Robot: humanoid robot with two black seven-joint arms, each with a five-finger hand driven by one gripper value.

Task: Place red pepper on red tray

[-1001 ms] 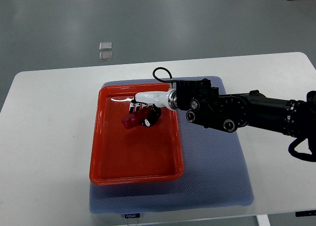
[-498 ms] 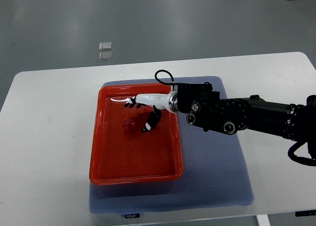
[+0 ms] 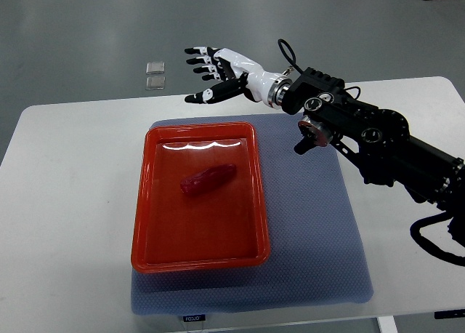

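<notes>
Only the red pepper (image 3: 208,180) occupies the red tray (image 3: 145,202); room above it is unobstructed.

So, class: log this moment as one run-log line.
red pepper: lying in red tray | right hand: open, empty, above table's far edge | left: unseen

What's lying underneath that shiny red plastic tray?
A blue-grey textured mat on the white table lies under the red plastic tray. The tray covers whatever else sits beneath it.
</notes>
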